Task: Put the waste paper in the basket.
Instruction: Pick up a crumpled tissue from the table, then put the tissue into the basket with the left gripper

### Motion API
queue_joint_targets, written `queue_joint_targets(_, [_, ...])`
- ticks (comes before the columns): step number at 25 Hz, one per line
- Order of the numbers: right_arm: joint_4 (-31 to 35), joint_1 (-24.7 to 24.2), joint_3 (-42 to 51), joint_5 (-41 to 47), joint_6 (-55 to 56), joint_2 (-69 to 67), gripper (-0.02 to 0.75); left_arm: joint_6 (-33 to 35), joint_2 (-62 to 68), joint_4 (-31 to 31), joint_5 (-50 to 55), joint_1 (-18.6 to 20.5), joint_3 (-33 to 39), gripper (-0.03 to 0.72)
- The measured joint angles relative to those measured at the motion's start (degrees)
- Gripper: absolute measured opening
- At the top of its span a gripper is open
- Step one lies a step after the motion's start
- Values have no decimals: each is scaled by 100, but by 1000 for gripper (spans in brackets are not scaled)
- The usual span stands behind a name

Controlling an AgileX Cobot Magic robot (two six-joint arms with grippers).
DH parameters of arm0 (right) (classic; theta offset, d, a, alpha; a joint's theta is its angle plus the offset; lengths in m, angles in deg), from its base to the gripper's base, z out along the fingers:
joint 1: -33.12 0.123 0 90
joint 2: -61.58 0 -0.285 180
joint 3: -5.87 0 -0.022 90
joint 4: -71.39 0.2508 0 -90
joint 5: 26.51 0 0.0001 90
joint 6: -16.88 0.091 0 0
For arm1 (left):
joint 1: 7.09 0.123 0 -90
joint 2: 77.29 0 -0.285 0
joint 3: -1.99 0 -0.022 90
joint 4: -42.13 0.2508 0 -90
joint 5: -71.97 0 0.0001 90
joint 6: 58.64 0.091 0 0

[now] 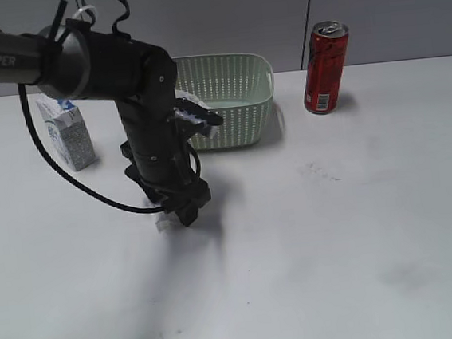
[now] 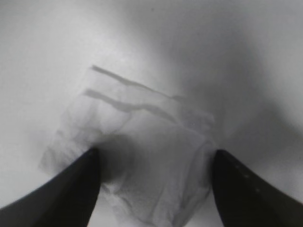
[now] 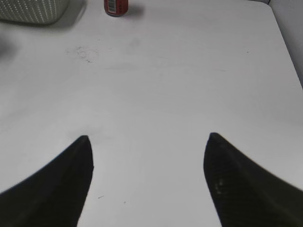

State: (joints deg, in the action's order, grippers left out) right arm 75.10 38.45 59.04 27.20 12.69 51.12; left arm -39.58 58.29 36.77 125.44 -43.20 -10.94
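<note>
In the exterior view the left gripper is down at the tabletop, in front of the basket; the waste paper barely shows beneath it. The left wrist view shows that gripper spread around the waste paper, fingers at its flanks, not clenched. The thin wad could slip free on closing. The right wrist view shows the right gripper released, holding nothing.

Big white table filling most of the view, a few small dark smudges on its top, soft grey shadows lying across it, plain grey wall behind, one thin dark line running down the wall
</note>
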Motion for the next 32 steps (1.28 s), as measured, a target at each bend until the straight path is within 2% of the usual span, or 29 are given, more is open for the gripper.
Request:
queue_joint_targets(3, [0, 0, 0, 0, 0, 0, 552, 0, 46, -47, 2, 0, -37, 554])
queue_joint_targets(6, [0, 0, 0, 0, 0, 0, 550, 0, 46, -57, 7, 0, -55, 480])
queue_joint_targets(12, [0, 0, 0, 0, 0, 0, 509, 11, 46, -96, 116, 7, -119, 106])
queue_joint_targets(14, [0, 0, 0, 0, 0, 0, 491, 12, 41, -149, 245, 7, -215, 20])
queue_joint_targets(15, [0, 0, 0, 0, 0, 0, 486, 12, 12, -173, 315, 7, -298, 0])
queue_joint_targets(21, [0, 0, 0, 0, 0, 0, 468, 12, -384, -211, 762, 7, -1064, 0])
queue_joint_targets(25, [0, 0, 0, 0, 0, 0, 467, 12, -534, -212, 695, 7, -1763, 0])
queue_joint_targets(28, [0, 0, 0, 0, 0, 0, 466, 12, -552, -207, 61, 7, -2155, 0])
queue_joint_targets(32, [0, 0, 0, 0, 0, 0, 466, 12, -536, 2, -1306, 7, -2249, 0])
